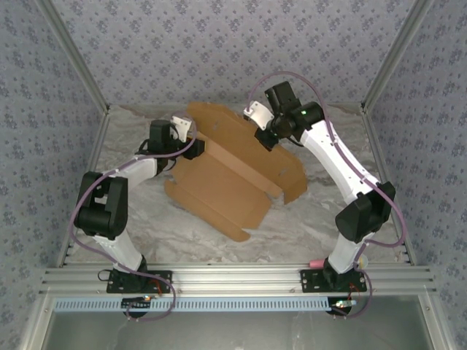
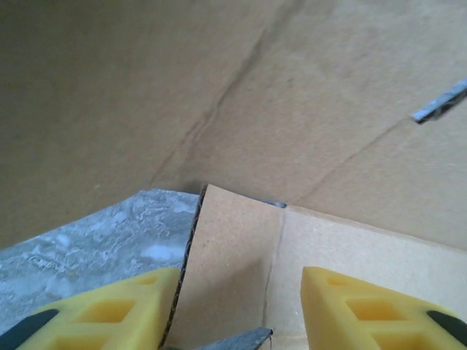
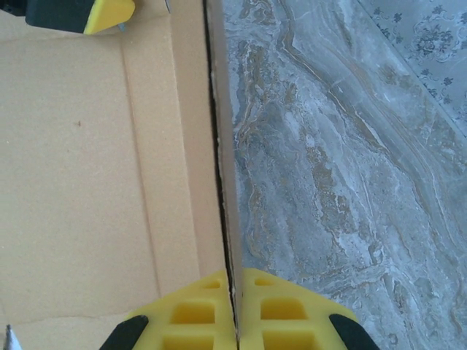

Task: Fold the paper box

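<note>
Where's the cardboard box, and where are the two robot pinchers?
paper box (image 1: 233, 182), top view, on its big middle panel.
left gripper (image 2: 239, 281), left wrist view, in the gap between its yellow fingers, over a cardboard flap.
right gripper (image 3: 235, 281), right wrist view, where its yellow fingers pinch the box's edge.

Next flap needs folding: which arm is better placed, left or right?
Left, probably. The left tool stands open astride a flap of the paper box, ready to pinch it. The right tool is shut on a raised wall edge, steadying it.
</note>
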Controlling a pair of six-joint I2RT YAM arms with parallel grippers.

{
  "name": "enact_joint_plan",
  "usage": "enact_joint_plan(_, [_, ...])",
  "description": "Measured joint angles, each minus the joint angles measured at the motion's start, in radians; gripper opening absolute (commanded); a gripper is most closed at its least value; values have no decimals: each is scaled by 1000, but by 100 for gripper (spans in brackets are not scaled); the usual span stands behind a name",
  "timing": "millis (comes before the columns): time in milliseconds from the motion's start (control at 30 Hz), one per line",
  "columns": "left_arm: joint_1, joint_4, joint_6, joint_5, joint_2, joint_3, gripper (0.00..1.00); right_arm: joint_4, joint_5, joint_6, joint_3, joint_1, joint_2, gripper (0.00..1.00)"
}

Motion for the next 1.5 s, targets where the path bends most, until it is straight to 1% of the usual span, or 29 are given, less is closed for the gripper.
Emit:
enact_joint_plan(167, [0,34,5,53,-20,-35,38,-20,13,18,34,-3,19,0])
enact_joint_plan(400, [0,84,21,120,-34,-82,37,-38,13,38,63,-6,56,0])
enact_joint_plan(633, [-15,69,89,156,-40,-86,36,-52,3,48,80,-6,67,0])
enact_joint_plan(900, [-55,27,152,134,-39,-47,37,-56,-34,63,87,-6,68,0])
enact_joint_plan(1233, [-74,-33,194,62,7,12,39,-56,-105,71,68,-6,69,0])
enact_joint_plan(1500, [-75,-99,203,37,29,50,42,-56,-108,74,63,-9,69,0])
